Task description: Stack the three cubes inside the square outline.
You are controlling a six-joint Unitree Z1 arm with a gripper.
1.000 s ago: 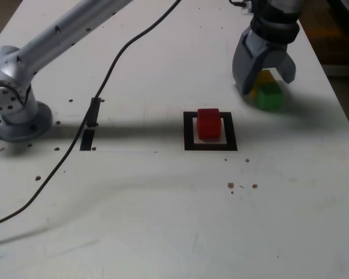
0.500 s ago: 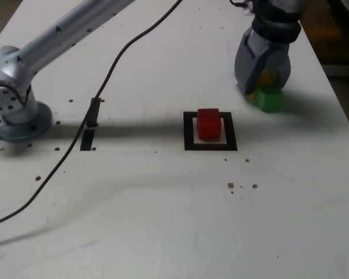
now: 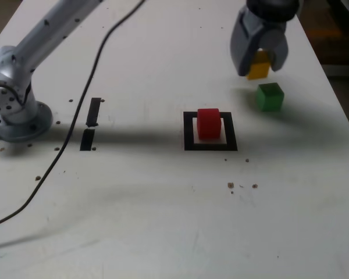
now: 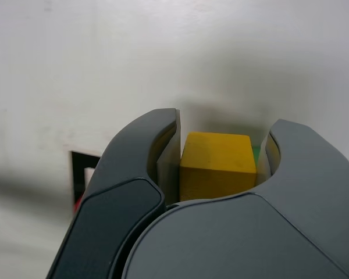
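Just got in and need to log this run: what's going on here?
The arm's hand is shut on the yellow cube and holds it clear of the table. The red cube sits inside the square outline. The green cube rests on the table to the exterior view's right of the outline, untouched.

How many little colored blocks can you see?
3. The red cube sits inside the square outline. The green cube rests on the table at the exterior view's right. The yellow cube is held up in the pincer. None seem hidden.
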